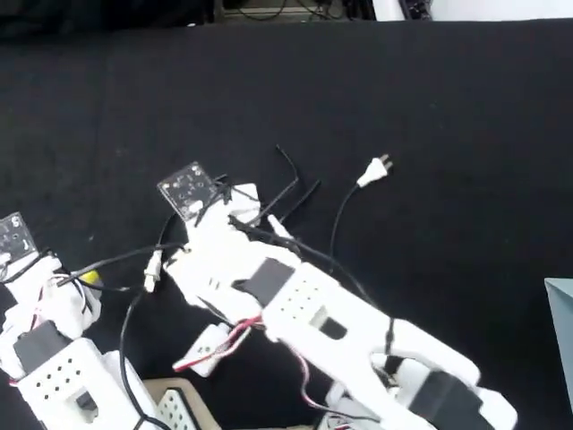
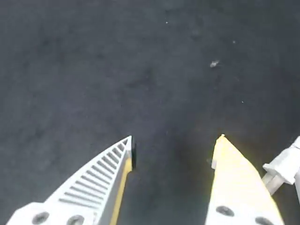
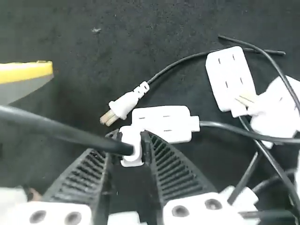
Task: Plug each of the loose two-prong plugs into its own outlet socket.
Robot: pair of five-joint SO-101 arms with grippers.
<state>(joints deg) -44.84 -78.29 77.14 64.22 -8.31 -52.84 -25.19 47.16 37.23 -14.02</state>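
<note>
My right gripper (image 3: pixel 130 140) is shut on a white plug (image 3: pixel 131 149) with a black cord, held against the end of a white outlet socket block (image 3: pixel 161 123). A loose two-prong plug (image 3: pixel 123 104) lies just beside it, prongs toward my left gripper's yellow finger (image 3: pixel 26 70). A second outlet block (image 3: pixel 229 77) lies farther off, with another white plug (image 3: pixel 274 110) at its end. My left gripper (image 2: pixel 176 140) is open over bare cloth, with a white plug (image 2: pixel 283 166) beside its yellow finger. Another loose plug (image 1: pixel 374 170) lies apart in the high view.
Black cords (image 1: pixel 295 184) tangle around the outlet blocks under the right arm (image 1: pixel 304 305). Black cloth (image 1: pixel 358 81) covers the table. A grey object (image 1: pixel 562 313) sits at the right edge, and a tan box (image 1: pixel 175 403) at the front.
</note>
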